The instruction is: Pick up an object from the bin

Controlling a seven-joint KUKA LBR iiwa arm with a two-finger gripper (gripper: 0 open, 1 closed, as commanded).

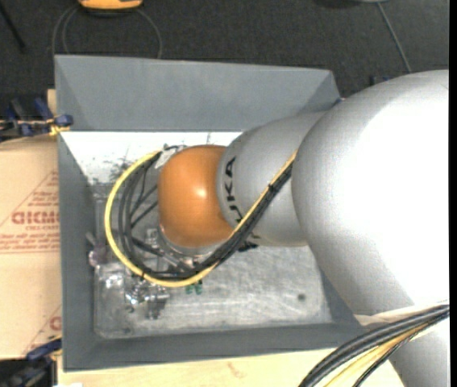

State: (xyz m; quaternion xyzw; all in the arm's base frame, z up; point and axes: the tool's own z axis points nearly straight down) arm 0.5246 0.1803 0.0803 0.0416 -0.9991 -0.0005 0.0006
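My gripper [166,254] reaches down into the left half of the bin, and most of it is hidden under the arm's wrist. Just below and left of it, near the bin's front left corner, lies a small shiny silvery thing [147,298]. Another pale, glinting piece [113,280] lies a little further left, by the left wall. A tiny dark green thing [193,290] rests on the floor right of them, next to the yellow cable loop. What lies directly beneath the gripper is hidden.
The big arm with its orange cover and looped cables spans the bin from the right and hides the middle. The bin's left wall stands close to the gripper. Bare, scuffed floor shows at the front right.
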